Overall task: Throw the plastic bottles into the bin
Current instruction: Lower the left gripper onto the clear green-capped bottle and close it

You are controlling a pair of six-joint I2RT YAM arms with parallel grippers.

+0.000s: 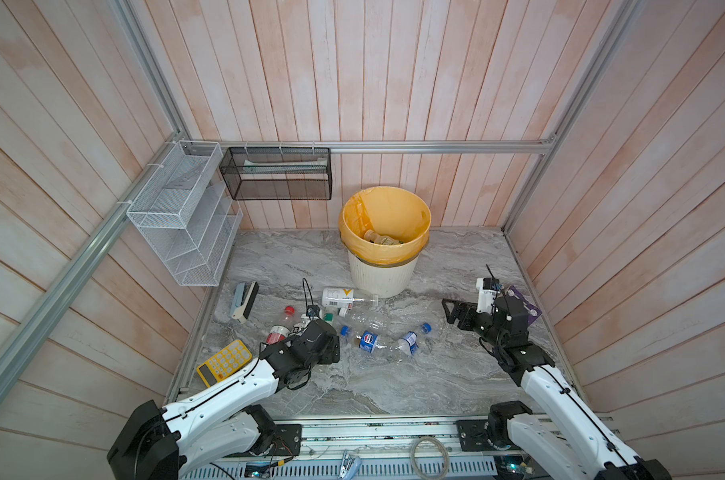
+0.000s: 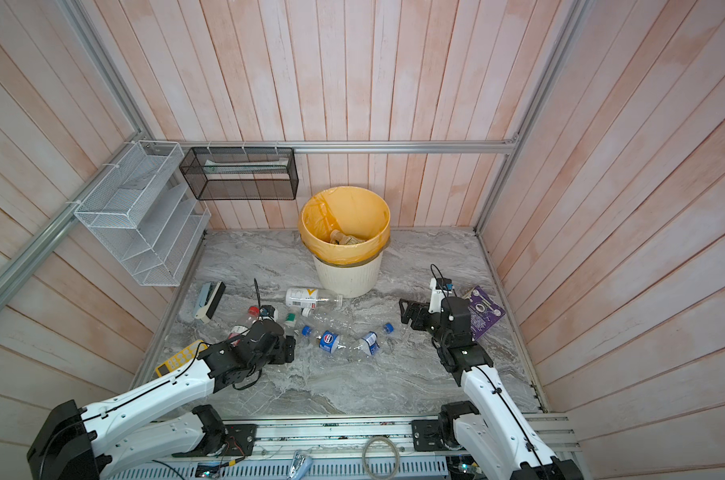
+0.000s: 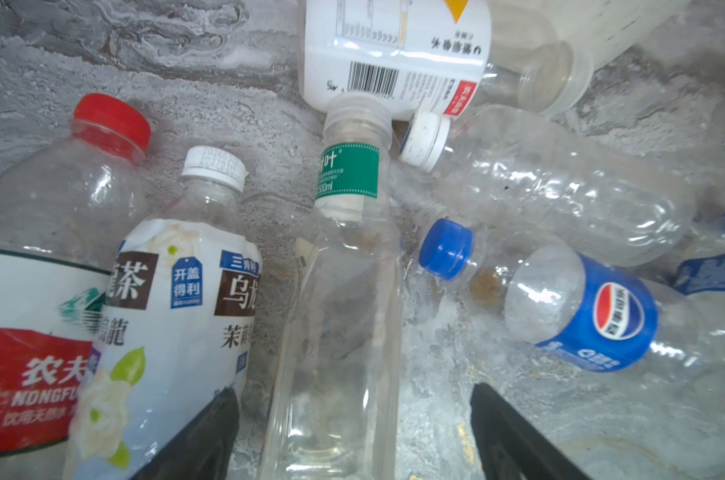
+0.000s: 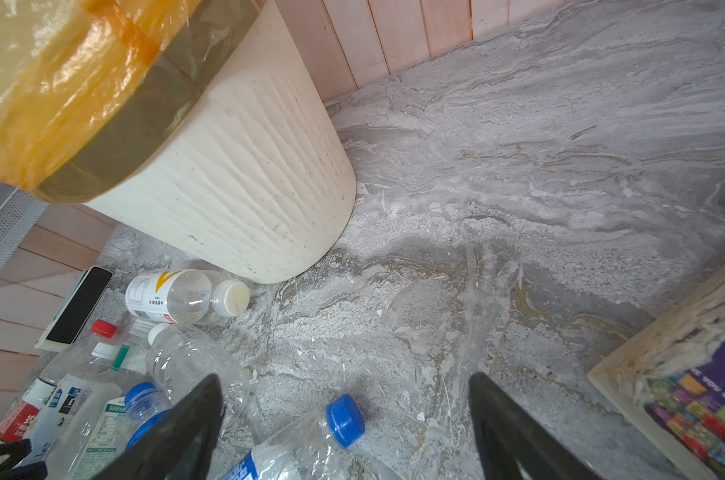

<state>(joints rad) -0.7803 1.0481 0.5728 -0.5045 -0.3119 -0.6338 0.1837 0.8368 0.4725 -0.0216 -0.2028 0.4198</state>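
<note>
Several plastic bottles lie on the marble floor in front of the bin (image 1: pixel 383 266), which holds a bottle (image 1: pixel 379 238) in its yellow bag. My left gripper (image 3: pixel 350 390) is open and low over the pile. Its fingers straddle a clear green-labelled bottle (image 3: pixel 336 316), with a gap on one side. Beside it lie a red-capped bottle (image 3: pixel 53 249), a white tea-label bottle (image 3: pixel 178 311), a Pepsi bottle (image 3: pixel 581 316) and a white-labelled bottle (image 3: pixel 394 54). My right gripper (image 1: pixel 452 311) hangs open and empty right of the pile, above a blue-capped bottle (image 4: pixel 311 444).
A yellow calculator (image 1: pixel 224 361) lies left of the left arm. A purple book (image 1: pixel 523 305) sits under the right arm by the right wall. A grey-black object (image 1: pixel 244 300) lies at the left. A white wire rack (image 1: pixel 182 224) and a black mesh basket (image 1: pixel 275 174) hang on the walls.
</note>
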